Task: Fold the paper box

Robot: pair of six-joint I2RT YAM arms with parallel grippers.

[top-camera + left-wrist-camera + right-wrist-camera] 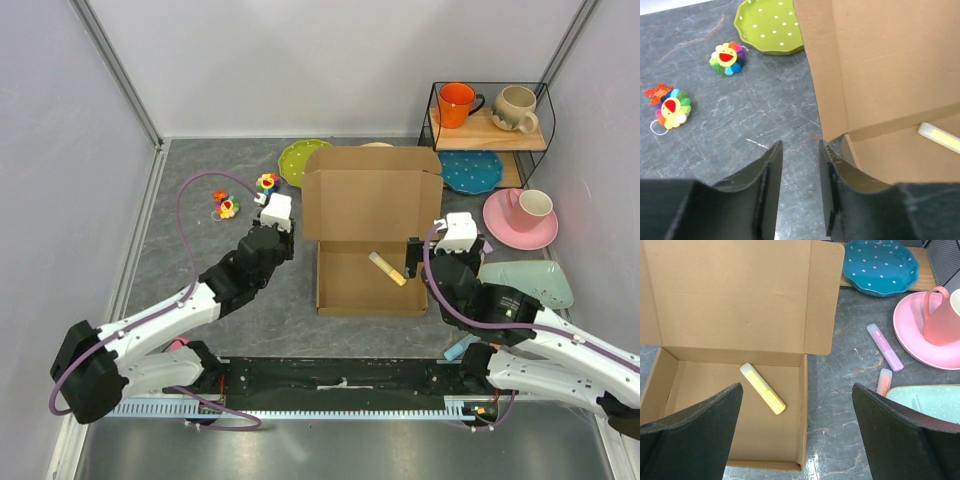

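Cardboard sits in the middle of your table (pixel 170 250): the box (pixel 350 285) has its base formed, walls up on all sides, and its lid (pixel 372 195) stands open at the far edge with a side flap folded forward at each end. A yellow highlighter (pixel 387 268) lies slantwise on the box floor, toward the right wall.

Your left claw (pixel 800 150) is at the box's left far corner, just outside it. Its fingers are only a narrow gap apart, and you can see bare table between them; it has hold of nothing. The lid's left flap (pixel 822 85) comes down right at the tip of the inner finger (pixel 832 175); you cannot tell whether they touch.

Your right claw (pixel 797 390) is spread wide over the right part of the box and grips nothing. The box's right wall lies between its two fingers in the wrist view.

Left of the lid you have a green plate (pixel 298 160) and two flower toys (pixel 727 57). To the right lie a blue plate (pixel 880 265), a pink plate (pixel 915 335) carrying a cup (pixel 942 315), two markers (pixel 885 346) and a mint tray (pixel 925 400).
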